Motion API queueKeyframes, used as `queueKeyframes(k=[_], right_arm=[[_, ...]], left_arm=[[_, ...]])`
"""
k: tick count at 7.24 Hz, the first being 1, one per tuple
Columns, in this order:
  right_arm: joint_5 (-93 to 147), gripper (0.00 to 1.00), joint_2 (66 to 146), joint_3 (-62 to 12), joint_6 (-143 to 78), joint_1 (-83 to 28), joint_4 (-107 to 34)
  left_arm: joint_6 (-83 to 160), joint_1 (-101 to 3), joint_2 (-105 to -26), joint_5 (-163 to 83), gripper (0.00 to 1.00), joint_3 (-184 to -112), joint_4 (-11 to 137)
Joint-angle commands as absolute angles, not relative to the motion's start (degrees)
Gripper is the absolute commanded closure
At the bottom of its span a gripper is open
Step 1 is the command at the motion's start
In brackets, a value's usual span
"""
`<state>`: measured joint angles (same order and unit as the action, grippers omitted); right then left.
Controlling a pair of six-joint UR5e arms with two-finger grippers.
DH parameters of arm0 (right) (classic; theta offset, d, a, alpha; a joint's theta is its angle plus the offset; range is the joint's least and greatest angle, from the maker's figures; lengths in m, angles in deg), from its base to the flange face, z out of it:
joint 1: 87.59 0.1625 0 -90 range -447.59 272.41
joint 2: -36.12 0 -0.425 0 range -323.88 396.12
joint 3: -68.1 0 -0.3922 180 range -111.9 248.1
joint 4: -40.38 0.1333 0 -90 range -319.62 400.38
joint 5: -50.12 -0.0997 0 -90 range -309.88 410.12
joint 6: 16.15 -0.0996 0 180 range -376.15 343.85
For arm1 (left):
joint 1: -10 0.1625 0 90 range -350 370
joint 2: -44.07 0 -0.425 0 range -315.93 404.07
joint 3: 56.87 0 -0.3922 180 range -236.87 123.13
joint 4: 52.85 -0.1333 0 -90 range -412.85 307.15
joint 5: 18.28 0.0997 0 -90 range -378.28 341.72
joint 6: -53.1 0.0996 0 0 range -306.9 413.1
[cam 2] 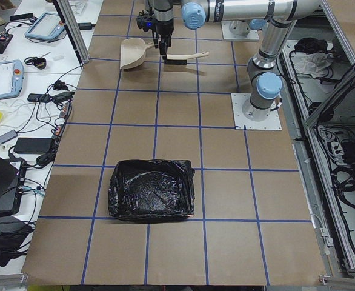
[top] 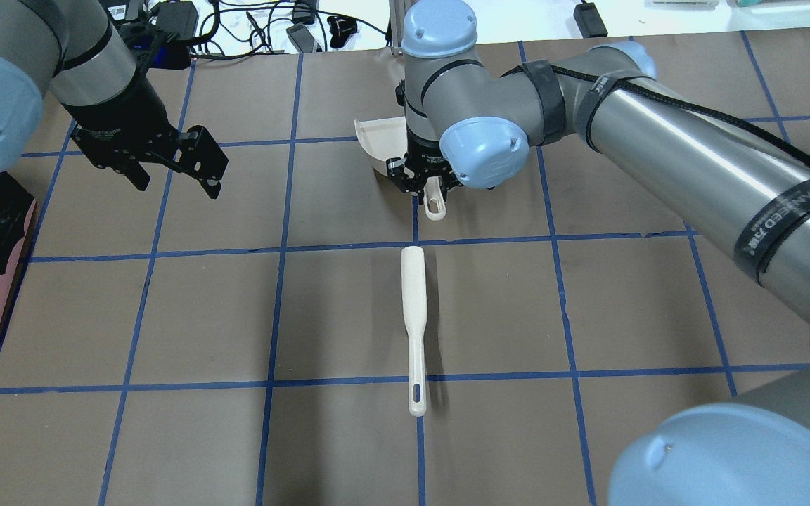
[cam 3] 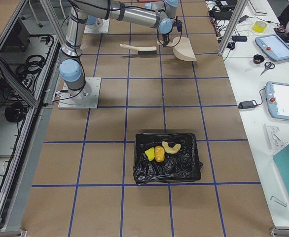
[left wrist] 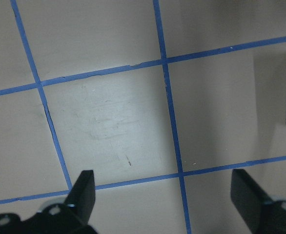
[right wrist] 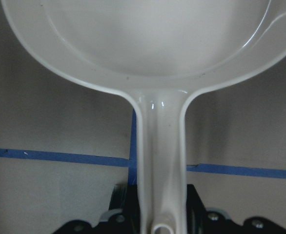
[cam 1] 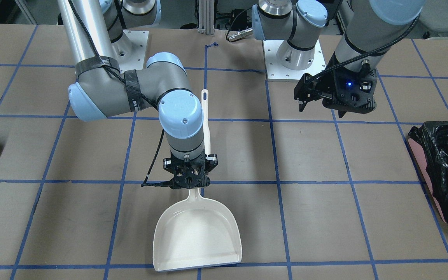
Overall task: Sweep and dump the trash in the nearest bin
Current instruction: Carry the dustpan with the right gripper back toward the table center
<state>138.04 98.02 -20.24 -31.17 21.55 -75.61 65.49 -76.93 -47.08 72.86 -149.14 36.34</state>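
Trash, namely a yellow sponge [cam 3: 149, 153], an orange-brown bun [cam 3: 159, 153] and a tan croissant [cam 3: 171, 146], is seen lying inside the black-lined bin [cam 3: 189, 170] at the right end of the worktop [cam 3: 110, 163]. The white dustpan [cam 1: 196, 233] is clasped by its handle in the right hand [cam 1: 188, 179]. The left hand [top: 176, 179] is held spread wide above the worktop. A brush [top: 413, 309] is seen lying flat near the dustpan.

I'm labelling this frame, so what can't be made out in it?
Brush head: hidden behind the right arm in the front view.
Left-end bin: cut off by front and overhead edges.
Trash: too small in the right side view.
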Motion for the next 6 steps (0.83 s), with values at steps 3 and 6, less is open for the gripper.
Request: queueKeyframes(k=[3, 6], right_arm=[[138.18, 0.98, 98.17, -21.72, -32.32, 22.1, -78.36], [138.1, 0.98, 98.26, -21.89, -33.37, 22.01, -77.58]], left_arm=[[65.49, -76.92, -47.08, 72.86, 0.0, -149.15, 36.27], [65.49, -76.92, -47.08, 72.86, 0.0, -149.06, 36.27]])
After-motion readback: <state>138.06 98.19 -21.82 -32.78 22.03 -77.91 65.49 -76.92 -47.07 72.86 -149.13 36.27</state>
